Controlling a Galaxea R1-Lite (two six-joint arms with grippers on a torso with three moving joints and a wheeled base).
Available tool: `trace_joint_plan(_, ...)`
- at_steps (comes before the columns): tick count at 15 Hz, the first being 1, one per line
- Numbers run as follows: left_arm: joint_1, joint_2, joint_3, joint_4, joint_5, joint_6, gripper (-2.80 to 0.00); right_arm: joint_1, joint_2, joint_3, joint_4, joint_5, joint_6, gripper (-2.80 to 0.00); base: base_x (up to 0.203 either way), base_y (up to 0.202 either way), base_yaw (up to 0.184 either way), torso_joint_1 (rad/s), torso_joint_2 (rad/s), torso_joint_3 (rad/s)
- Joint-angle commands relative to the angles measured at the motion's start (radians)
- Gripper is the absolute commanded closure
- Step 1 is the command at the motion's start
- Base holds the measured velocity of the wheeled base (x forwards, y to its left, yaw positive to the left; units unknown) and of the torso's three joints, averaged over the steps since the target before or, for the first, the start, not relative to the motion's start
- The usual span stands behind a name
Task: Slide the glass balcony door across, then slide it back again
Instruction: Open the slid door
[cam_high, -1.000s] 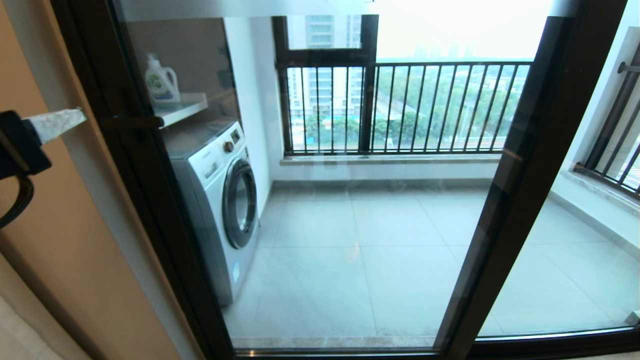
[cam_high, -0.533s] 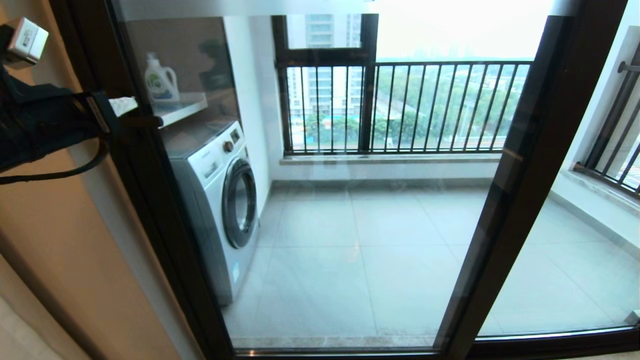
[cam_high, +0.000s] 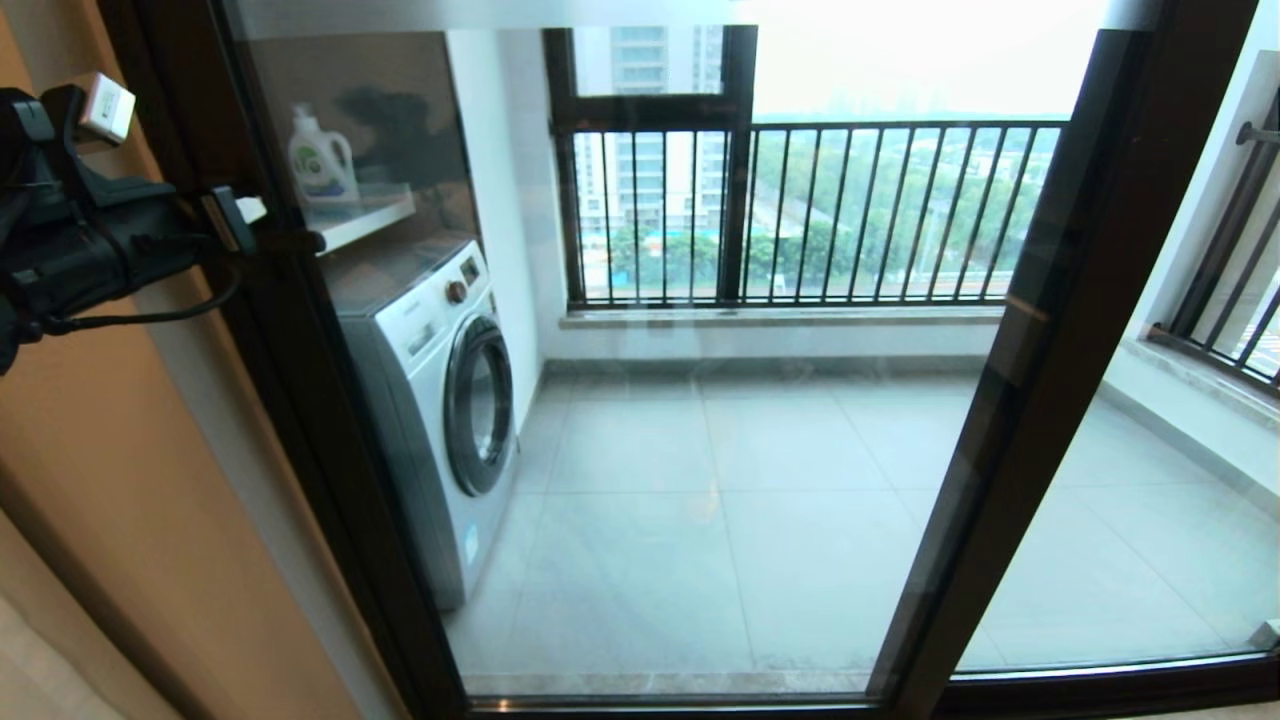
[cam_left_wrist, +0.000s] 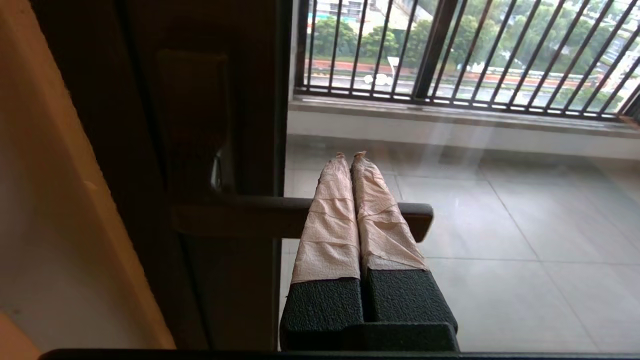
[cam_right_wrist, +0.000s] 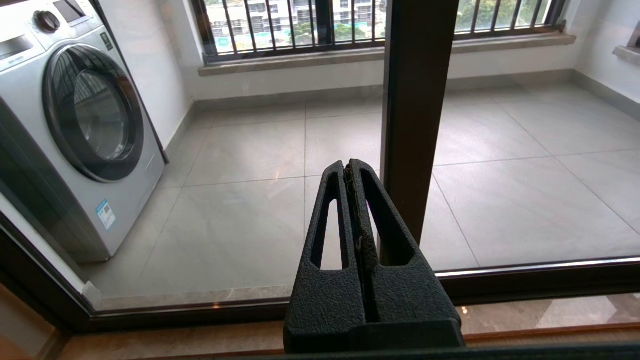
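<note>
Left gripper is found with its taped fingers pressed together, laid across the short bar handle of the glass balcony door, which stands fully across the opening, its handle sticking out level from the wall-side frame. Nothing is clamped, so slippage off the handle's free end is judged likely under sideways force. Right gripper is parked low before the door, fingers together.

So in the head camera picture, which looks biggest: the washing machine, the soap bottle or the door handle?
Largest to smallest as they look:
1. washing machine
2. soap bottle
3. door handle, partly covered by the left gripper; it also sits nearer the camera, so second and third are unsure.
</note>
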Motion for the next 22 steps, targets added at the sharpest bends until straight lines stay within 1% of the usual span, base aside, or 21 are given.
trace_joint_plan(1, 0.008, 0.049, -0.034, -0.003, -0.001, -0.002, 0.00, 0.000, 0.001, 0.012, -0.001, 0.001, -0.001, 0.00, 0.000, 0.000, 0.000, 0.000, 0.00, 0.000)
trace_joint_plan(8, 0.006, 0.096, -0.082, -0.001, -0.003, 0.001, 0.00, 0.000, 0.001, 0.012, -0.001, 0.001, -0.001, 0.00, 0.000, 0.000, 0.000, 0.000, 0.00, 0.000)
trace_joint_plan(17, 0.008, 0.161, -0.075, -0.003, 0.006, 0.004, 0.00, 0.000, 0.001, 0.012, -0.001, 0.001, 0.001, 0.00, 0.000, 0.000, 0.000, 0.000, 0.00, 0.000)
trace_joint_plan(21, 0.032, 0.188, -0.061, -0.001, 0.007, 0.005, 0.00, 0.000, 0.001, 0.012, -0.001, -0.001, 0.001, 0.00, 0.000, 0.000, 0.000, 0.000, 0.00, 0.000)
trace_joint_plan(22, 0.041, 0.197, -0.056, 0.001, 0.009, 0.018, 0.00, 0.000, 0.001, 0.012, -0.001, 0.001, -0.001, 0.00, 0.000, 0.000, 0.000, 0.000, 0.00, 0.000)
